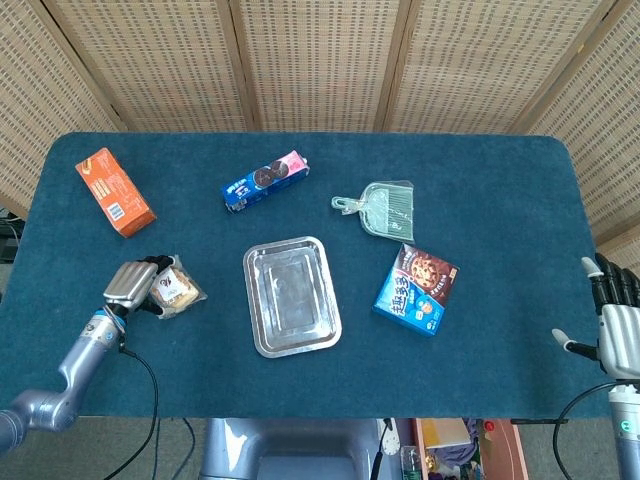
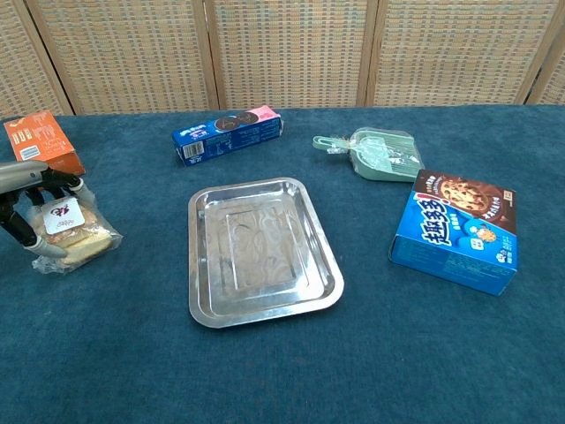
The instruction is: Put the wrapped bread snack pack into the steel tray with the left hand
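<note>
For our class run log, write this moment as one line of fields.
left hand: grips bread snack pack on table | steel tray: empty | right hand: open, table edge

Teal cloth table (image 1: 500,330); orange box (image 1: 115,191); blue cookie box (image 1: 417,289)

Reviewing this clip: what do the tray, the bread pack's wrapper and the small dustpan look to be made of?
The steel tray: polished metal, likely stainless, going by its mirror-like glare and embossed floor. The wrapped bread snack pack, held by the left robot hand: thin clear plastic film, glossy and crinkled, with the bread visible through it. The dustpan: apparently moulded plastic, pale green, with a soft sheen and ribs.
</note>
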You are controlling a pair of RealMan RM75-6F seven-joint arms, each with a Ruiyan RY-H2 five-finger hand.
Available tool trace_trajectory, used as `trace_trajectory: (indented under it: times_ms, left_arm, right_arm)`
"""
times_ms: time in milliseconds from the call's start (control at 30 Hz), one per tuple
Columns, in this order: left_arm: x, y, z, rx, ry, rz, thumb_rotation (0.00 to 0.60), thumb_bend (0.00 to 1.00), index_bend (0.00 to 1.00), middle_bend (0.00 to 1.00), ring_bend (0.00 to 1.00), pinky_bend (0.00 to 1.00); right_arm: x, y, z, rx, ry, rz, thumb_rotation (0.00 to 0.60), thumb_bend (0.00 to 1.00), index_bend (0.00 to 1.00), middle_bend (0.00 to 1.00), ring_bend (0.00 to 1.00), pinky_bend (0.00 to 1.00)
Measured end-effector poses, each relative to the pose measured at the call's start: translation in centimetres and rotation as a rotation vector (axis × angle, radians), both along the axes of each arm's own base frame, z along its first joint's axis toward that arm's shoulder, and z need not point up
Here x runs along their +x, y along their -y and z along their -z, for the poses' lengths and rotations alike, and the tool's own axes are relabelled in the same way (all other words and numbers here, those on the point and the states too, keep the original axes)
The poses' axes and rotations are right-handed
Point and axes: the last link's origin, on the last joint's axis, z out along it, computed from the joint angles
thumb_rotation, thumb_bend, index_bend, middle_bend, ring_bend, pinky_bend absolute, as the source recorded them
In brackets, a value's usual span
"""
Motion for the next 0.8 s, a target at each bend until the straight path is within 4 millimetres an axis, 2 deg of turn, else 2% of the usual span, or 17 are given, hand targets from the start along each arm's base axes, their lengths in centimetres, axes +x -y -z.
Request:
trace_trajectory:
  times_ms: [133, 233, 333, 400, 467, 567, 733, 800]
  left_arm:
    - [0.8, 0.0, -1.5, 0.027, 0.044, 0.015, 0.6, 0.0, 0.46, 0.57, 0.41, 0.52]
    - [2.2, 0.3, -2.6, 0.043, 0.093, 0.046, 0.6, 0.0, 0.46, 0.57, 0.41, 0.52]
    - [4.8, 0.8, -3.2, 0.043, 0.157, 0.114, 0.6, 0.0, 0.46, 0.57, 0.41, 0.52]
    - [7.4, 1.2, -3.1, 0.021, 0.201, 0.179, 0.6, 0.0, 0.46, 0.57, 0.41, 0.52]
    - [10.1, 1.5, -2.7, -0.008, 0.228, 0.248, 0.6, 0.0, 0.46, 0.57, 0.41, 0.51]
    - [13.0, 1.4, -1.5, -0.041, 0.221, 0.315, 0.6, 0.0, 0.46, 0.56, 0.41, 0.49]
    - [16.2, 0.9, 1.8, -0.089, 0.205, 0.342, 0.6, 0.0, 0.46, 0.55, 0.41, 0.48]
    - [17.2, 0.7, 3.2, -0.105, 0.196, 0.343, 0.6, 0.0, 0.42, 0.54, 0.41, 0.48]
  right_arm:
    - [0.0, -0.1, -0.2, -0.001, 0.01, -0.003, 0.6, 0.0, 0.0, 0.0, 0.0, 0.0]
    - [0.1, -0.1, -0.3, 0.0, 0.016, -0.007, 0.6, 0.0, 0.0, 0.0, 0.0, 0.0]
    - [0.1, -0.1, -0.3, 0.003, 0.015, -0.009, 0.6, 0.0, 0.0, 0.0, 0.0, 0.0]
    - [0.2, 0.0, -0.3, 0.006, 0.012, -0.011, 0.6, 0.0, 0.0, 0.0, 0.0, 0.0]
    - [0.2, 0.0, -0.2, 0.007, 0.007, -0.014, 0.6, 0.0, 0.0, 0.0, 0.0, 0.0]
    - [0.3, 0.0, -0.2, 0.009, 0.007, -0.014, 0.6, 0.0, 0.0, 0.0, 0.0, 0.0]
    - [0.1, 0.0, -0.2, 0.017, 0.011, -0.004, 0.6, 0.0, 0.0, 0.0, 0.0, 0.0]
    - [0.0, 0.0, -0.2, 0.019, 0.013, -0.001, 0.6, 0.0, 0.0, 0.0, 0.0, 0.0]
